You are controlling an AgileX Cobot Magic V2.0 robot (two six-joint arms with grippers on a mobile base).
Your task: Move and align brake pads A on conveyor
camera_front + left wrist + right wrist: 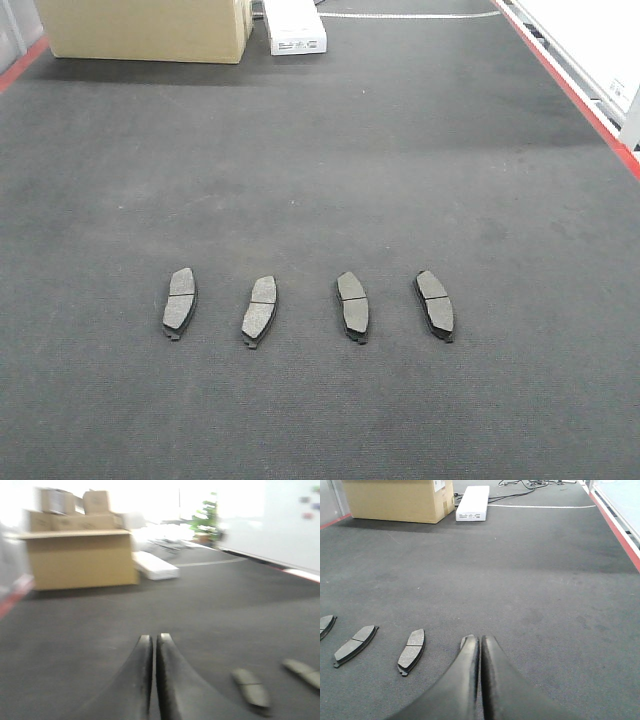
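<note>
Left gripper (154, 639), right gripper (480, 640): jaws closed.

Four brake pads lie flat, face up, in a rough row across the near part of the conveyor (320, 160), a wide belt of dark charcoal, felt-like cloth with red rails along its edges. Each pad is a small, dark grey, curved oblong with a groove across its middle and a black backing plate showing at its edge. The far-left pad (180, 302) and the second pad (259, 310) tilt with their tops to the right, while the third pad (353, 306) and the far-right pad (435, 304) tilt with their tops to the left, all apart from one another.
</note>
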